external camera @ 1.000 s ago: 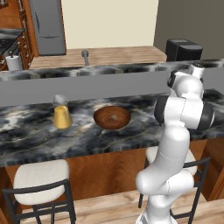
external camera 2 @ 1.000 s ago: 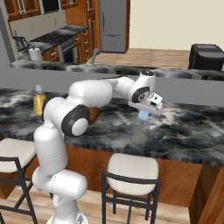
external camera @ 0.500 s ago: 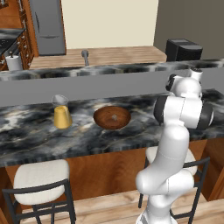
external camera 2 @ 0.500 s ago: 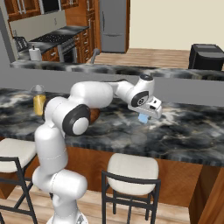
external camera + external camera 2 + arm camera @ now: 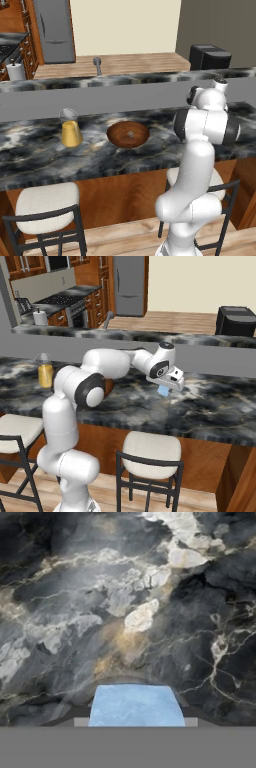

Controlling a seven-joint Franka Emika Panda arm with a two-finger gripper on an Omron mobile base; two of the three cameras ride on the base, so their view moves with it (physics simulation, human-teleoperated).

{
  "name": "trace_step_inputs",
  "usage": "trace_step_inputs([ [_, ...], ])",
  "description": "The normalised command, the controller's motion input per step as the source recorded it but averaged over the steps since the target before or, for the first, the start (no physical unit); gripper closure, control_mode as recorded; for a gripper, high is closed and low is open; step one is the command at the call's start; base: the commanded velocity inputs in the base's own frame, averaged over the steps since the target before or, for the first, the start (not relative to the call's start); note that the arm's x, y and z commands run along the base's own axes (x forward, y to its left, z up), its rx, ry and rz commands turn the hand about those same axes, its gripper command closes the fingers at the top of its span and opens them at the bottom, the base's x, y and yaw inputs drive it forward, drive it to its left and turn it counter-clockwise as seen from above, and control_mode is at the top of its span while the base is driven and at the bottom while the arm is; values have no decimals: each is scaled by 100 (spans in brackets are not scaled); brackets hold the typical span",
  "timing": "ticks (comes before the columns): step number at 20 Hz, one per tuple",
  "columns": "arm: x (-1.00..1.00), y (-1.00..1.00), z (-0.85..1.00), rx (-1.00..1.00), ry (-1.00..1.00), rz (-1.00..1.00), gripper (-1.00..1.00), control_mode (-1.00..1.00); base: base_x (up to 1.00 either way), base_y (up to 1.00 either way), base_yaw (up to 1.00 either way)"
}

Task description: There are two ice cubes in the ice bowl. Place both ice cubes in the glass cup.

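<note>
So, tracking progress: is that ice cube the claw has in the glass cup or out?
Out. The ice cube sits in the claw above the marble counter, far from the glass cup.

pale blue ice cube (image 5: 136, 706), black-marbled counter (image 5: 150, 602)

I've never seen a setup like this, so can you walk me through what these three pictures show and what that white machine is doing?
It is a white robot arm in a rendered kitchen. Two pictures come from cameras behind it, one to its left and one to its right; the third looks down from its hand. On the dark marble counter stand a wooden ice bowl and a glass cup, yellow-orange in its lower part. The gripper is off to the right of the bowl, above the counter, holding a pale blue ice cube between its fingers. Something small lies in the bowl, too small to identify.
</note>
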Motion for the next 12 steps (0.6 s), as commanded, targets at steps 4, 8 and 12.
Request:
trace_step_inputs([
  [4, 7, 0, -11, 0, 0, 0, 100, -100, 0, 0, 0],
  [8, 7, 0, -18, 0, 0, 0, 100, -100, 0, 0, 0],
  [12, 9, 0, -20, -1, 0, 0, 100, -100, 0, 0, 0],
])
